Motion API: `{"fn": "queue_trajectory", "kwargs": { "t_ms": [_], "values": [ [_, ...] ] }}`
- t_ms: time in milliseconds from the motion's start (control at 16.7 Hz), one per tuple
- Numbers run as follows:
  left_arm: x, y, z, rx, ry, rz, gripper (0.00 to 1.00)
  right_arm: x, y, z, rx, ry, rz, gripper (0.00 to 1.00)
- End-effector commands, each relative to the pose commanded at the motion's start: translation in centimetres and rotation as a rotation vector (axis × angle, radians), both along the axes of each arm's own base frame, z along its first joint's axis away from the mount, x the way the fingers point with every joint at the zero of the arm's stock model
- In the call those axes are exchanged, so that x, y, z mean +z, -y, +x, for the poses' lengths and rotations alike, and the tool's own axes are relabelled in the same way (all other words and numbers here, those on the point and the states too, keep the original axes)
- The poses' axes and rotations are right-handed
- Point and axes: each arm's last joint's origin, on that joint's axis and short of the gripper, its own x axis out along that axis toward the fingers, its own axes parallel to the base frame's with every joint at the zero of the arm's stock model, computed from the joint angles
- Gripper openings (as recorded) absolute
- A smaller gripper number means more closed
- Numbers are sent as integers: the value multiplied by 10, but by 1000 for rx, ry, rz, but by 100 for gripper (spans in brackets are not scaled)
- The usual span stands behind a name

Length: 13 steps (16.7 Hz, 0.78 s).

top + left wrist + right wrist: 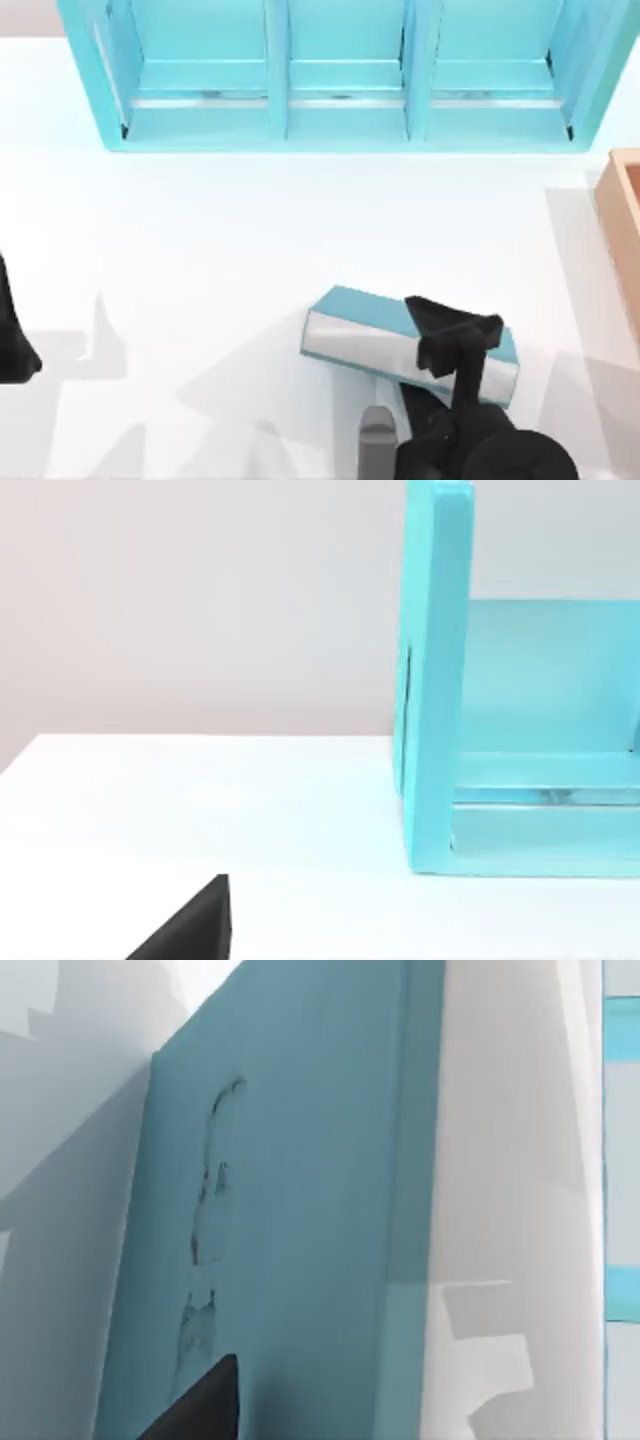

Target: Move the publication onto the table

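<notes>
- The publication (365, 325) is out of the light-blue shelf unit (340, 110) and sits over the white surface (200, 250), well in front of the shelf and right of centre in the top view, turned at a slant with its pale page edges facing the camera and its teal cover along the far side.
- The right end effector (455, 345) is at the book's right-hand end, with dark fingers reaching over the cover and page edges. It looks closed on the publication, though the contact itself is hidden by the fingers. In the right wrist view the teal cover (290, 1210) fills the space just beyond a dark fingertip (200, 1405).
- I cannot tell whether the book already rests on the surface or hangs just above it — its shadow sits close beneath.
- Risk: the grip is near one end, so the free left end could sag or swing, and a release from any height would let the book tip or slide.
- Risk: the tan wooden box (625, 230) stands near the right edge; a wide swing of the arm could brush it.
- The left end effector (15, 345) is parked at the surface's left edge, well apart from the book; I cannot tell how its fingers stand.
</notes>
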Motion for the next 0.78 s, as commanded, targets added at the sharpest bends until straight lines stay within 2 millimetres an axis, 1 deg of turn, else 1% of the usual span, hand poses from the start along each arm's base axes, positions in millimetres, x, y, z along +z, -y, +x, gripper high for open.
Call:
{"fn": "queue_trajectory", "kwargs": {
  "t_ms": [240, 360, 420, 540, 660, 780],
  "values": [
    [0, 0, 0, 0, 0, 0, 100, -1, 0, -1, 1, -2, -2, 100],
    [0, 0, 0, 0, 0, 0, 100, -1, -4, -7, 9, -15, 6, 100],
    [0, 0, 0, 0, 0, 0, 100, -2, -8, -13, 16, -28, 11, 100],
    [0, 0, 0, 0, 0, 0, 100, -4, -17, -32, 36, -63, 22, 100],
    [0, 0, 0, 0, 0, 0, 100, -8, -24, -57, 52, -102, 22, 100],
    [0, 0, 0, 0, 0, 0, 100, -12, -26, -83, 60, -129, 6, 100]
  ]
}}
